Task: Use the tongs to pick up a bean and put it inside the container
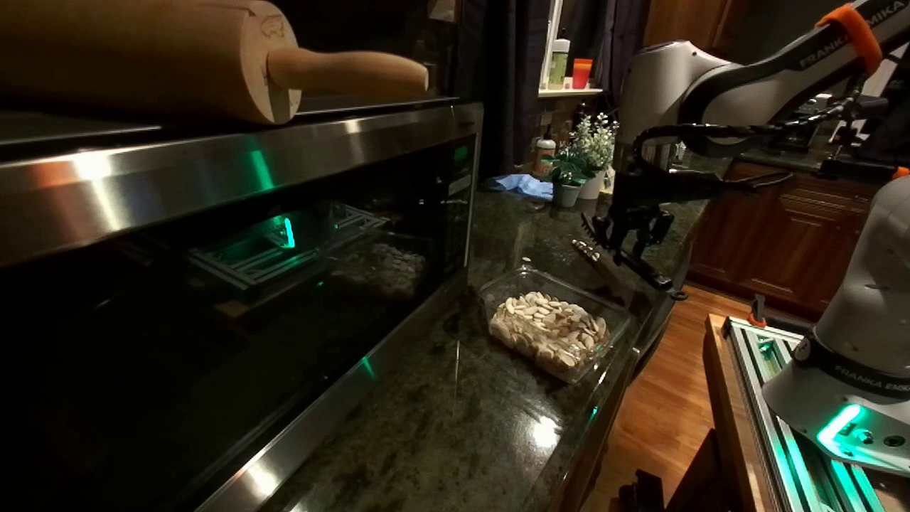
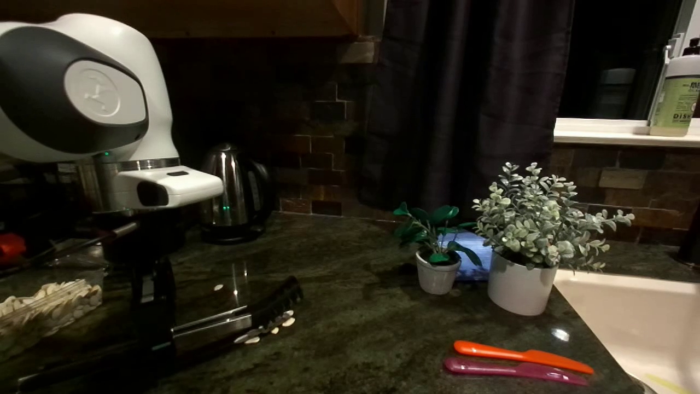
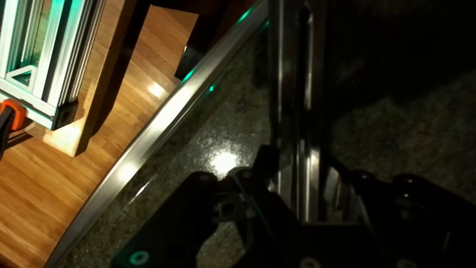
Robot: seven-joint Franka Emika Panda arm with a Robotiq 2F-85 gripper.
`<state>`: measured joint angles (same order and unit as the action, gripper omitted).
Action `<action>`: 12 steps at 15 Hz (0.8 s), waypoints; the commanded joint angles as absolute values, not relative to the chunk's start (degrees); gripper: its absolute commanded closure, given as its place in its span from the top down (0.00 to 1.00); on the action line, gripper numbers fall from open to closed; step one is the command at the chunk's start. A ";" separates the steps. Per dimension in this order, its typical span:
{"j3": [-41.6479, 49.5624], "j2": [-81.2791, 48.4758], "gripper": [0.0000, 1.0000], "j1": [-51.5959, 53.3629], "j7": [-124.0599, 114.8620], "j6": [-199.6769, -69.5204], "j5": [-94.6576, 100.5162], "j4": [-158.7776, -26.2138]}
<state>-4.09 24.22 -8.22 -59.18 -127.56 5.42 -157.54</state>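
Black gripper (image 3: 300,163), partly open, holds the tongs (image 2: 216,327) by their thin metal arms; the wrist view is too dark to show just where the fingers (image 3: 264,163) press, and its top edge crops the tongs. In an exterior view the tongs reach out low over the counter (image 2: 350,328) to black toothed tips (image 2: 276,300). Pale beans (image 2: 288,322) cluster just beneath the tips; whether they lie on the counter or are caught in the tongs, I cannot tell. A stray bean (image 2: 219,287) lies apart on the counter.

Beside the microwave (image 1: 398,235) sits a clear tub (image 1: 506,286) partly filled with beans, its thin walls hard to make out. In an exterior view the heap (image 2: 54,306) inside is cut off by the left edge.

In the view where the arm (image 1: 657,78) leaves the frame at upper right, gripper and tongs merge into one dark shape. A rolling pin (image 1: 156,57) on the microwave is cropped at left. A kettle (image 2: 234,180) is partly hidden behind the arm. Two potted plants (image 2: 522,284) partly cover a blue thing (image 2: 465,239), its kind unclear.
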 commanded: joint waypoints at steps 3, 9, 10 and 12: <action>-4.01 24.18 0.42 -7.86 -58.72 -126.87 4.32 -157.46; -4.07 24.07 0.65 -7.84 -58.77 -126.81 4.25 -157.47; -4.06 24.00 0.73 -7.85 -58.77 -126.84 4.24 -157.47; -4.06 23.79 0.78 -7.84 -58.78 -126.92 4.23 -157.47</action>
<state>-4.13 24.04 -8.19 -59.18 -127.56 5.26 -157.55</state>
